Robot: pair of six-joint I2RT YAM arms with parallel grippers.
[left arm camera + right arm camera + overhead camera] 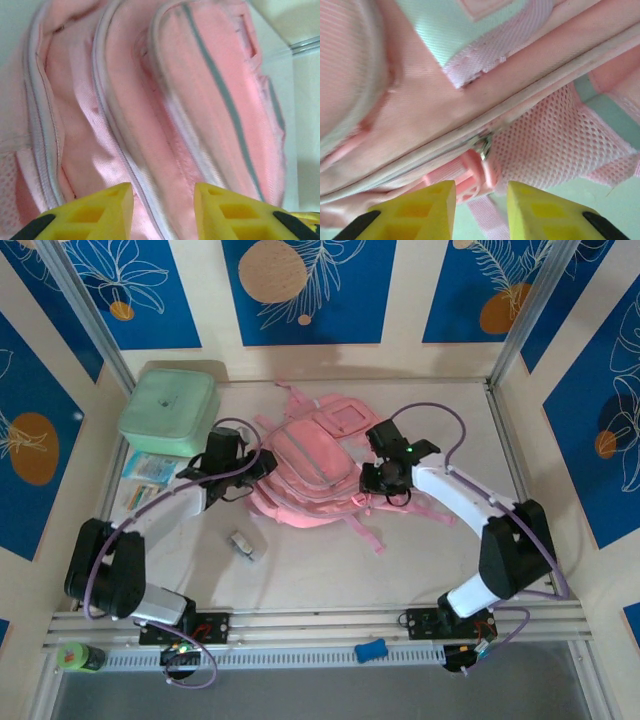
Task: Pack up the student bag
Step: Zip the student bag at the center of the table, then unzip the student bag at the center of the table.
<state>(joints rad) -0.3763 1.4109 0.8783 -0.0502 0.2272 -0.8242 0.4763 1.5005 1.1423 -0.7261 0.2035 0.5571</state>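
The student bag (305, 475) lies flat mid-counter (320, 570), zipped shut, I'd judge. The left tool (163, 200) and the right tool (481, 192) hover released; opening comes next (the right must pinch that zip pull (483, 146) squarely).

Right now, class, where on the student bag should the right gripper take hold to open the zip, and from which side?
Probably the small metal zipper pull on the student bag, beside the mesh pocket. It sticks out from the zip seam just ahead of the open right gripper, so come straight forward from the bag's edge and pinch it.
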